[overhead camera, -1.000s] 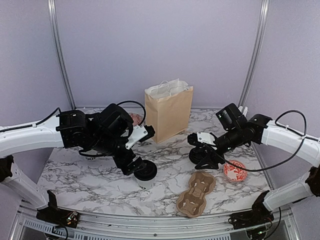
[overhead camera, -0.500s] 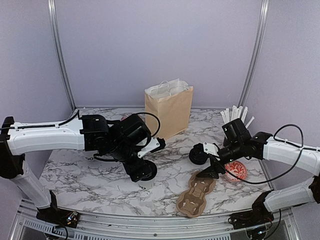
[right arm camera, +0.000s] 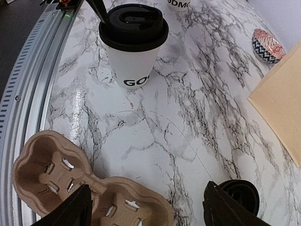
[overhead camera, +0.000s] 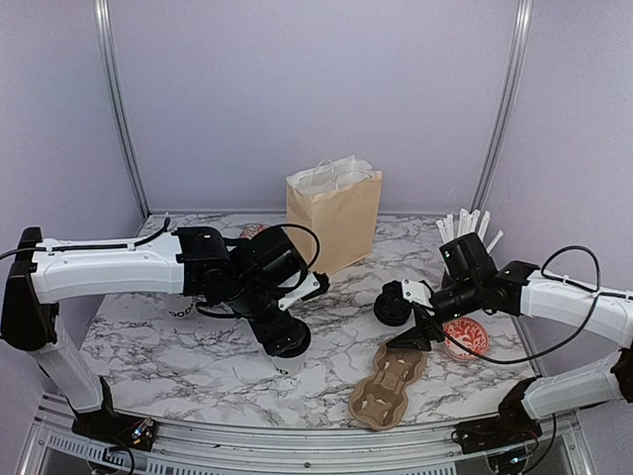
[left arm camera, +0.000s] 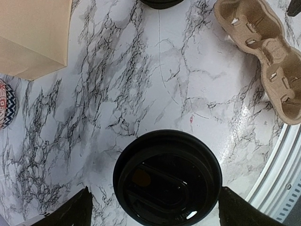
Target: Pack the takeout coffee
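Left of the carrier (right arm camera: pixel 51 174), the left gripper (left arm camera: pixel 154 197) hangs wide over a cup (left arm camera: pixel 167 179). If it closes off-centre, the cup may tip. The right gripper (right arm camera: pixel 146 207) is wide above the carrier.

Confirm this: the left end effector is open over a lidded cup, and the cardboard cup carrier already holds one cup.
Wrong on the carrier. The cardboard cup carrier is empty, as the right wrist view shows. The left end effector is indeed open over a lidded cup.

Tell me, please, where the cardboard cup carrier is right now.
In the top view, the carrier lies flat at the table's near edge, right of centre, just left of and nearer than the red bowl, right of the nearest lidded cup.
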Tool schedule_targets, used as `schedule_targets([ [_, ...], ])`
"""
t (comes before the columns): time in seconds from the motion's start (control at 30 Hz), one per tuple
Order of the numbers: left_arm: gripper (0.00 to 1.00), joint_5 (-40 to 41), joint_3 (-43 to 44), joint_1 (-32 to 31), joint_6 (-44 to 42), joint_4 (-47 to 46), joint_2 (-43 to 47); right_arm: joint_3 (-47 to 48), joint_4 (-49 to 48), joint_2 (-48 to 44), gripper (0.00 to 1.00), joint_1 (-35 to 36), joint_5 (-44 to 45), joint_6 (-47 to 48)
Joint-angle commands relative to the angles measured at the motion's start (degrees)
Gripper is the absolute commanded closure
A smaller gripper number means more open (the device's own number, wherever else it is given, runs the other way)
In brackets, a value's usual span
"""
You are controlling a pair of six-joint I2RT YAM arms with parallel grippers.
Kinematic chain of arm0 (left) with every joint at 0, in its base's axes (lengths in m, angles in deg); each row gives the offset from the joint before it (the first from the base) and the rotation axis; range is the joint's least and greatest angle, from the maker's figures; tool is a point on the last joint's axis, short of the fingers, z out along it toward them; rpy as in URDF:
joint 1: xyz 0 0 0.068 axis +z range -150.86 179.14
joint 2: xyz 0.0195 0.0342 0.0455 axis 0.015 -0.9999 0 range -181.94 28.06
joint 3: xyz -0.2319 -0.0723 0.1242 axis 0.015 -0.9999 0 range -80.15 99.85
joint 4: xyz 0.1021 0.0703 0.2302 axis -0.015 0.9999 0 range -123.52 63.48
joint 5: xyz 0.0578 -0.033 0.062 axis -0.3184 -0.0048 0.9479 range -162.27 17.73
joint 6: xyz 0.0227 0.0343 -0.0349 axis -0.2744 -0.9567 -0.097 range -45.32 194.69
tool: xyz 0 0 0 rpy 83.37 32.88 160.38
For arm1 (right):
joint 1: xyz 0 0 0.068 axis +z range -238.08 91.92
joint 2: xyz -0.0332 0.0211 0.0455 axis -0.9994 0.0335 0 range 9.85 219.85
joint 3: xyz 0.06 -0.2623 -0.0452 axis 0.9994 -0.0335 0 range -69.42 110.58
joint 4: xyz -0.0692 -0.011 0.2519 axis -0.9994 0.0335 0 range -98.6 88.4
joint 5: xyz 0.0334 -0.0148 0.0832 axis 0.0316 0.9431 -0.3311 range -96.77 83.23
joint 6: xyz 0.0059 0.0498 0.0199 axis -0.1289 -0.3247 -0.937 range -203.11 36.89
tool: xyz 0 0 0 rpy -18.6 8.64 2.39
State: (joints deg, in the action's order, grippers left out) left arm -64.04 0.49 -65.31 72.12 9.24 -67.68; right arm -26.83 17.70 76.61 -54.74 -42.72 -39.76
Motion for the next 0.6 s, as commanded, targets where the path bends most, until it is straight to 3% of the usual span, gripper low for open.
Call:
schedule_targets([
  [0.0, 0.08, -1.89, 1.53, 1.02, 1.16, 1.94, -1.80, 0.63, -1.21, -0.08, 0.21, -0.60, -0.93, 0.44],
  [0.27, 0.10, -3.16, 1.80, 2.22, 1.43, 1.97, -3.11, 0.74, -0.90, 0.64, 0.21, -0.56, -0.76, 0.77],
  [0.57, 0.19, -1.35, 2.24, 3.40, 1.73, 1.93, -2.09, 0.74, -0.90, 1.05, 0.21, -0.56, -0.53, 0.77],
])
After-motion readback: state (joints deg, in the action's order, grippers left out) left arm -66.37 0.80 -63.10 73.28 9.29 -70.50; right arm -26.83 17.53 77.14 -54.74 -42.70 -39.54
